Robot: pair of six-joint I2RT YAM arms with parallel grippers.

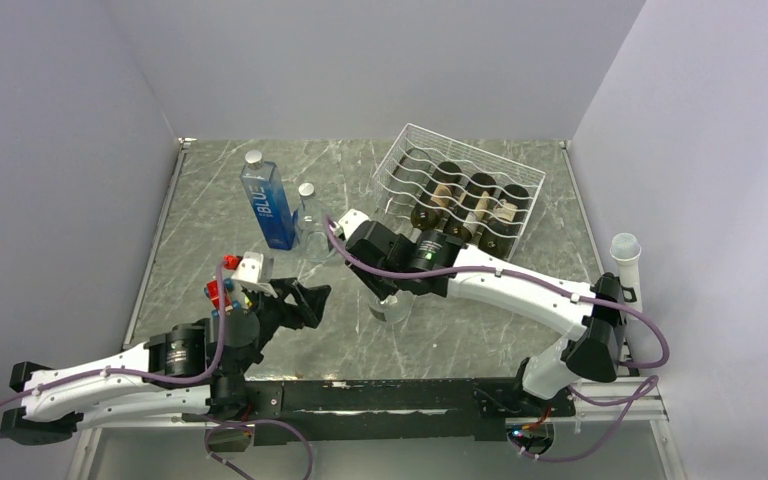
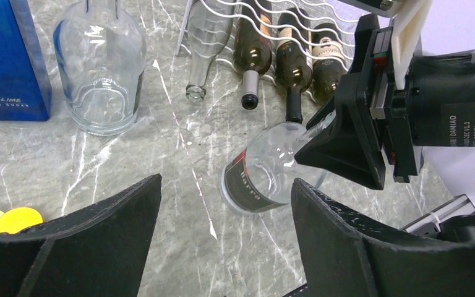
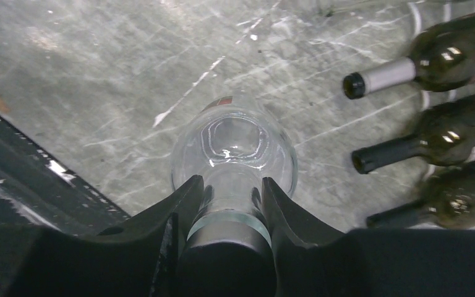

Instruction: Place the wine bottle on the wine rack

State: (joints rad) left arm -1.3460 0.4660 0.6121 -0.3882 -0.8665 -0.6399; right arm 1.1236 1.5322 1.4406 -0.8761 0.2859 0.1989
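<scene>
Right hand (image 3: 229,185) pinching neck of clear wine bottle (image 3: 234,148), which stands near-upright on worktop (image 1: 210,210), wine rack (image 1: 408,165) lying beyond it; left hand (image 2: 226,185) spread, empty, farther from rack.

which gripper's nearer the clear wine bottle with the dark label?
Right. The right gripper is shut on the neck of the clear wine bottle. The left gripper is open, off to the bottle's left in the top view, not touching it.
</scene>
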